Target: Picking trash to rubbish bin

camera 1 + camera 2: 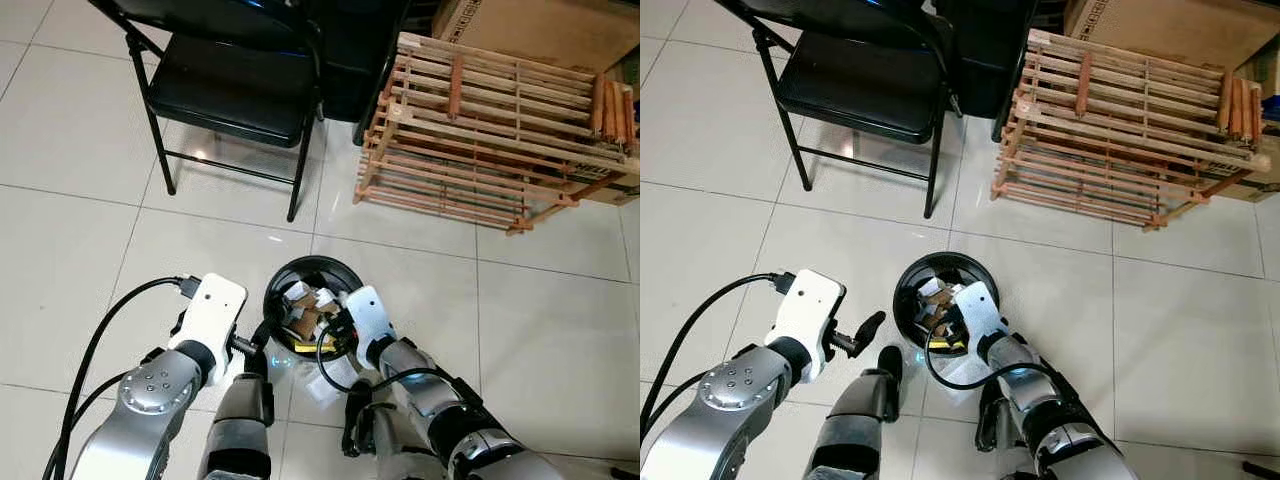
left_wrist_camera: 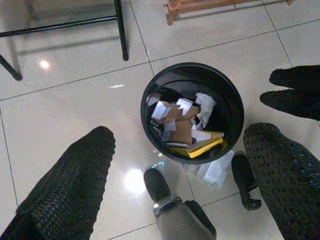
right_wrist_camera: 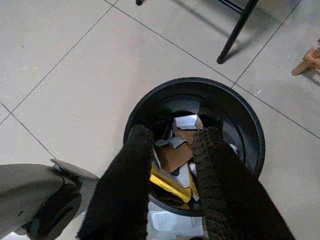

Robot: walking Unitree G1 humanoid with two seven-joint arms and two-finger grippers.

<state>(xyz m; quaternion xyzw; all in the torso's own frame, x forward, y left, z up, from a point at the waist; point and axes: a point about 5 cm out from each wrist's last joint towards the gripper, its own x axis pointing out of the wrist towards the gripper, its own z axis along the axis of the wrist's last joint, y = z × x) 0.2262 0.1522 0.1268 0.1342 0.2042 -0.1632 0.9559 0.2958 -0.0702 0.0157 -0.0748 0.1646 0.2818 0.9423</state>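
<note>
Over the bin (image 3: pixel 195 107) hangs my right gripper (image 3: pixel 172 160), its two black fingers a little apart and holding nothing, pointing down into the opening. The bin stands on the tiled floor (image 1: pixel 90 250) between my feet and the black folding chair (image 1: pixel 235 85), and it already contains torn cardboard, white paper scraps and something yellow (image 2: pixel 202 148). My left gripper (image 1: pixel 862 333) waits beside the bin, on its left, with the fingers spread wide and also empty. So I judge that most of the work is done. What remains, as far as I can see, is one pale wrapper (image 2: pixel 214 171) lying flat on the floor, touching the near side of the bin, close to my foot. A wooden rack (image 1: pixel 490 135) stands further away, near the chair.
</note>
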